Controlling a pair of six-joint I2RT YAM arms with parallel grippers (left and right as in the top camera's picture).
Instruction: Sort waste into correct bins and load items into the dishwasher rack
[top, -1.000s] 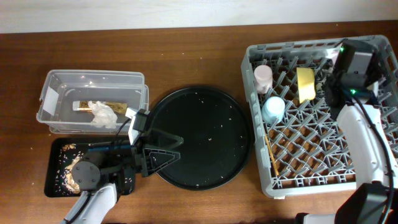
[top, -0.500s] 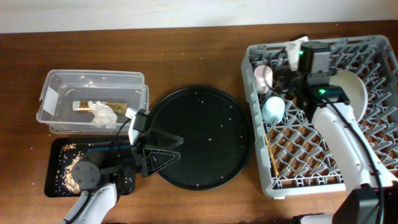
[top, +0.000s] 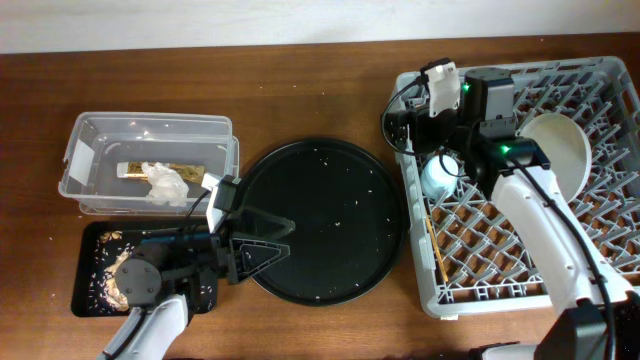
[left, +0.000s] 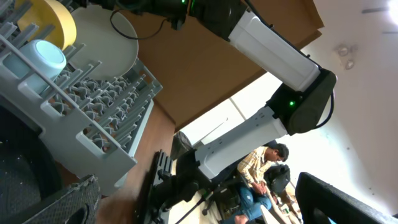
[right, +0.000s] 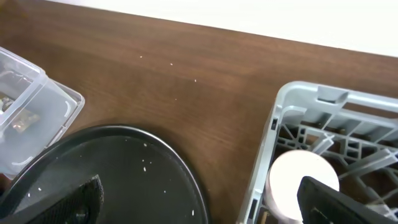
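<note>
The grey dishwasher rack (top: 520, 250) fills the right side. A white plate (top: 556, 150) stands on edge in it, a light blue cup (top: 437, 178) sits upside down, and a chopstick (top: 436, 250) lies along its left side. My right gripper (top: 405, 128) hovers open over the rack's far-left corner, above the pink cup (right: 303, 183); nothing is between its fingers (right: 81, 200). My left gripper (top: 262, 240) is open and empty at the round tray's left edge. The left wrist view shows the yellow bowl (left: 53, 22) beside the blue cup (left: 46, 56).
A clear tub (top: 95, 140) at the left holds the white napkin (top: 165, 185) and wrapper strip (top: 138, 170). The small black tray (top: 90, 300) below it holds brown food scraps (top: 120, 272). A large round black tray (top: 325, 220) with crumbs lies between bins and rack.
My right arm swung from the rack's far right corner to its left corner, and its jaws opened. The white plate now stands uncovered in the rack. The left arm has not moved.
</note>
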